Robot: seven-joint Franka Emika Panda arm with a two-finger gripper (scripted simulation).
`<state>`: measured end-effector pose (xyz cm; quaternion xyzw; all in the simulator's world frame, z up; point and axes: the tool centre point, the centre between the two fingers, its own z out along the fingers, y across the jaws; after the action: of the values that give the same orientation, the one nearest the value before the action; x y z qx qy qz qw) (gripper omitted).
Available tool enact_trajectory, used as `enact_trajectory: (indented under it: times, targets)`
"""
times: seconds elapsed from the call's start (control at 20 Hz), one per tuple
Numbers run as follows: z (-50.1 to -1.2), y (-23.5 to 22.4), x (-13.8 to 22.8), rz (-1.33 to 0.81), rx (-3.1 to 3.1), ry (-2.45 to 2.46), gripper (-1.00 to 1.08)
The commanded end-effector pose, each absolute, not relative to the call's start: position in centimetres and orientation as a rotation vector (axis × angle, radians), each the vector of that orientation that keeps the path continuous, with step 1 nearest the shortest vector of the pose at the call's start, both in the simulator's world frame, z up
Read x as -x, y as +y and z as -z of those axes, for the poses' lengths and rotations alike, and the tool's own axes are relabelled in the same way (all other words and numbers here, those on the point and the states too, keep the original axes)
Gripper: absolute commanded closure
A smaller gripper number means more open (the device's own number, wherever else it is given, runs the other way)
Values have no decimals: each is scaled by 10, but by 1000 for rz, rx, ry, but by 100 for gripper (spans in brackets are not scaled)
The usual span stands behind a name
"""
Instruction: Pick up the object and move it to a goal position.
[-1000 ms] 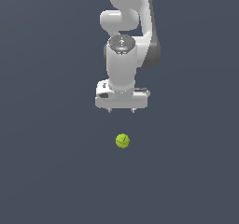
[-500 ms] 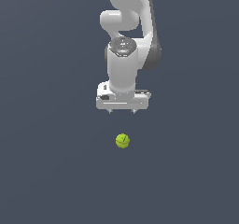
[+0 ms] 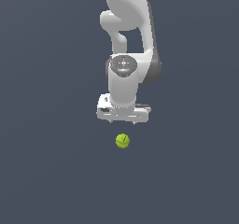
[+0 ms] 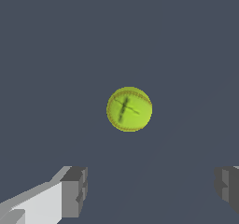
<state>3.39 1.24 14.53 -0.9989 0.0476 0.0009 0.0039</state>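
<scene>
The object is a small yellow-green ball [image 3: 122,141] with thin dark seam lines, lying on the flat dark grey floor. It also shows in the wrist view [image 4: 129,109], ahead of the fingers. My white gripper [image 3: 123,122] hangs just above and behind the ball in the exterior view, apart from it. Its jaws stand wide open and empty. In the wrist view the gripper [image 4: 151,185] shows two grey fingertips [image 4: 74,185] far apart, with the ball beyond the gap between them.
The white arm [image 3: 128,41] rises above the gripper toward the top of the exterior view. The plain dark grey floor [image 3: 51,171] spreads all around the ball.
The gripper has come down toward the ball. The ball has not moved and the jaws stay open.
</scene>
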Motion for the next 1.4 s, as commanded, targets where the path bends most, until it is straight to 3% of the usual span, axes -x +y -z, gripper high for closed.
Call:
enact_trajectory:
  times: [0.0, 0.55, 0.95, 1.35]
  targets:
    - [-132, 13, -45, -3, 3129, 196, -92]
    - [-95, 15, -72, 0, 3125, 319, -92]
    - [-88, 15, -72, -2, 3125, 325, -92]
    - [-51, 15, -72, 0, 3124, 328, -92]
